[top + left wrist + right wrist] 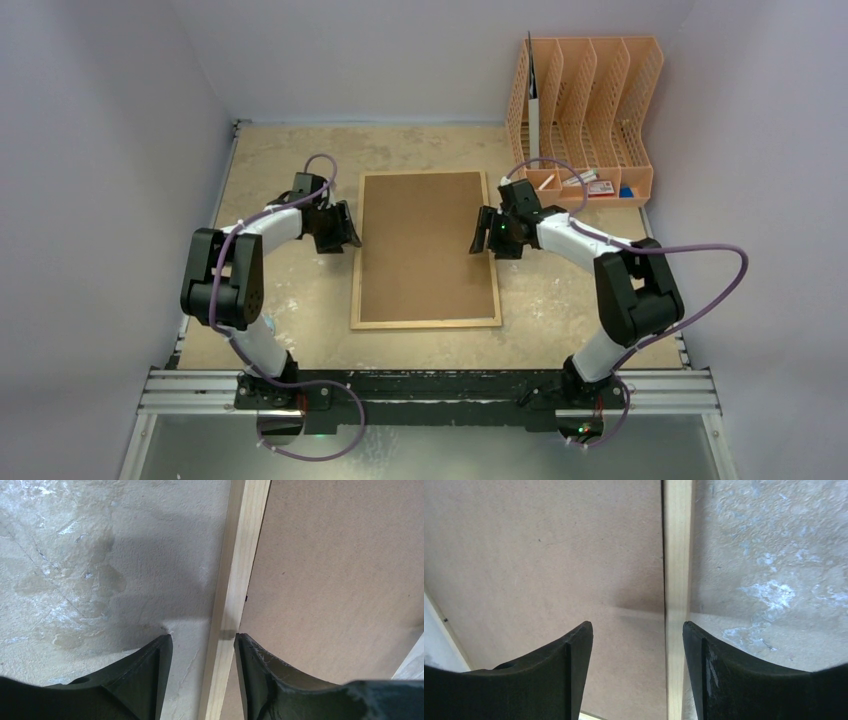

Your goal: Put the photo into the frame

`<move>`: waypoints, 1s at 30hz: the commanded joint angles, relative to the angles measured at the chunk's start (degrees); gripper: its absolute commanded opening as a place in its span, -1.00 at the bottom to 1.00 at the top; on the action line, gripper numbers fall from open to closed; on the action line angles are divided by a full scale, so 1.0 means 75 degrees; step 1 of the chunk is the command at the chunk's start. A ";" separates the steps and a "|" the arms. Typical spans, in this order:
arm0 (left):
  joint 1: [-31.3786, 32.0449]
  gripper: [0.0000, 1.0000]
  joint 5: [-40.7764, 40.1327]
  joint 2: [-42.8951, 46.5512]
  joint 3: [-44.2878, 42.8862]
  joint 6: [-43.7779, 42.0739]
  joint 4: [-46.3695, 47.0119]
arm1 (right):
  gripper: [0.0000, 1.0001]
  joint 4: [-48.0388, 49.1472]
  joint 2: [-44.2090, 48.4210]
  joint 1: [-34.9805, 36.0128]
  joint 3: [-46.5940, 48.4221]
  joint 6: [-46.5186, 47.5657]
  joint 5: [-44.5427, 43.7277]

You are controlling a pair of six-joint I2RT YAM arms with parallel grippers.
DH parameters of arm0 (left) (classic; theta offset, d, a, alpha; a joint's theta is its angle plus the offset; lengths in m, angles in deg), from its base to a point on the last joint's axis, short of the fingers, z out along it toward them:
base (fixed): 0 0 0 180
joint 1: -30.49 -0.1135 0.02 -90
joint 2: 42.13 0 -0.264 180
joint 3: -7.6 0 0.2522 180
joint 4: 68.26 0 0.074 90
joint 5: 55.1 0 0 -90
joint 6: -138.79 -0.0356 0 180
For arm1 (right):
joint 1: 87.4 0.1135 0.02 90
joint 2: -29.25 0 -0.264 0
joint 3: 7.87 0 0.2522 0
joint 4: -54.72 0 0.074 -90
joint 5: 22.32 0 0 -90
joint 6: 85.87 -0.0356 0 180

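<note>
The frame (425, 250) lies flat in the middle of the table with its brown fibreboard back up and a thin light-wood border around it. The photo is out of view. My left gripper (350, 228) is at the frame's left edge. In the left wrist view it (202, 636) stands open astride the wooden border (240, 555), one finger over the table and one over the back board (340, 570). My right gripper (483, 232) is at the frame's right edge. It (637, 624) is open too, its fingers straddling that border (676, 555) and gripping nothing.
An orange plastic file organiser (590, 100) stands at the back right with small items at its foot. Grey walls close in the table on three sides. The tabletop (290, 290) is worn and stained.
</note>
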 commanded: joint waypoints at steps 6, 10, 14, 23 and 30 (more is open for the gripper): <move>-0.0004 0.06 0.0058 0.0148 -0.0083 -0.0138 -0.0025 | 0.19 0.0123 0.0141 0.0092 0.0044 -0.0052 0.0061; -0.0005 0.01 0.0248 0.0062 -0.0092 -0.0126 0.0025 | 0.07 0.0339 -0.0173 0.0171 0.0001 -0.0130 0.0235; -0.0005 -0.03 0.0558 -0.0038 -0.0042 -0.0137 0.0092 | 0.07 0.0573 -0.0426 0.0270 -0.0074 -0.0191 0.0439; -0.0004 -0.04 0.0620 -0.0145 -0.0023 -0.0146 0.0096 | 0.07 0.1057 -0.0023 0.0286 -0.0284 -0.0388 0.1036; -0.0005 0.02 0.0550 -0.0105 -0.0061 -0.0099 0.0083 | 0.16 0.0171 0.0923 0.0286 -0.0302 -0.0696 -0.0204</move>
